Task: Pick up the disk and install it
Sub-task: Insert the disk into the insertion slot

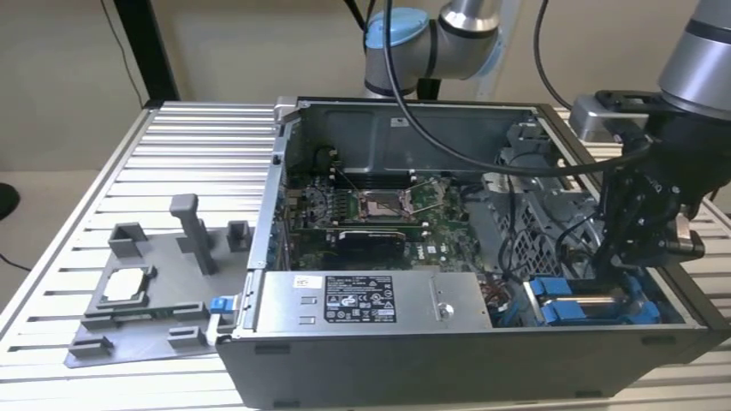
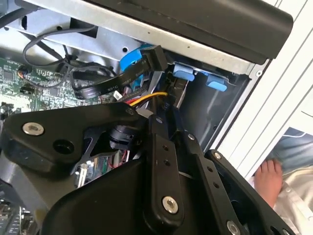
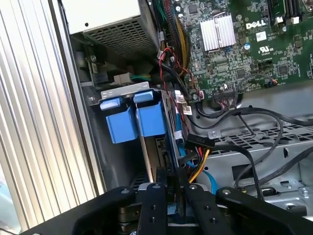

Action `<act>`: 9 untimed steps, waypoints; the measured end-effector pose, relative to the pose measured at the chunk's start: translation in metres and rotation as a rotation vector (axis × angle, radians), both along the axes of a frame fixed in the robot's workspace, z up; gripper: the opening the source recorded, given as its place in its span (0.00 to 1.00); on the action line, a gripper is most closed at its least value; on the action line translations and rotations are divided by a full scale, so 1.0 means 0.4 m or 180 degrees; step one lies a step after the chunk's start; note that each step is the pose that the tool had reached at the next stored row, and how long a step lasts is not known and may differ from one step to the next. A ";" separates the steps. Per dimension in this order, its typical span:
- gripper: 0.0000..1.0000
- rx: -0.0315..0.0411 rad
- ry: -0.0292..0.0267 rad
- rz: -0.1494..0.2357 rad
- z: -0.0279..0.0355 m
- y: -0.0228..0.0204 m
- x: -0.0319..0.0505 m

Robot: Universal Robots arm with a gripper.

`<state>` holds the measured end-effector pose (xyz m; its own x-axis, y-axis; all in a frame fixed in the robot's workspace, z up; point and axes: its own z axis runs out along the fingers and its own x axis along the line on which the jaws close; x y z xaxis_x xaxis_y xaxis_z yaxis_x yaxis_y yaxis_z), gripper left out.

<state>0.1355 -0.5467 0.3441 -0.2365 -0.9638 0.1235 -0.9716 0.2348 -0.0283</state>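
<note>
The disk point(image 1: 597, 306) stands on edge in the drive bay at the front corner of the open computer case point(image 1: 457, 360), on the exterior view's right. Its silver body shows between blue bracket ends. In the first wrist view the blue bracket point(image 3: 149, 120) sits deep in the bay beside the case wall. My gripper point(image 1: 626, 272) reaches down into that bay from above. In both wrist views the black fingers point(image 3: 152, 203) stand close together over the disk's upper edge, the gripper point(image 3: 171, 188) point(image 2: 168, 122) shut on it.
The motherboard point(image 1: 377, 214) and a grey power supply box point(image 1: 354, 300) fill the case. Black and coloured cables point(image 3: 195, 147) run close to the bay. A grey fixture point(image 1: 149, 300) holding a small silver chip point(image 1: 126, 282) lies on the slatted table at the exterior view's left.
</note>
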 end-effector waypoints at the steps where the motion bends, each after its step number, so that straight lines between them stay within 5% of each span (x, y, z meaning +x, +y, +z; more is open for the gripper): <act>1: 0.00 -0.0004 0.0021 0.0008 0.000 0.000 0.000; 5: 0.00 -0.0030 0.0139 0.0038 0.000 0.000 0.001; 7: 0.00 -0.0032 0.0171 0.0056 0.000 0.000 0.002; 9: 0.00 -0.0033 0.0176 0.0067 0.000 0.000 0.002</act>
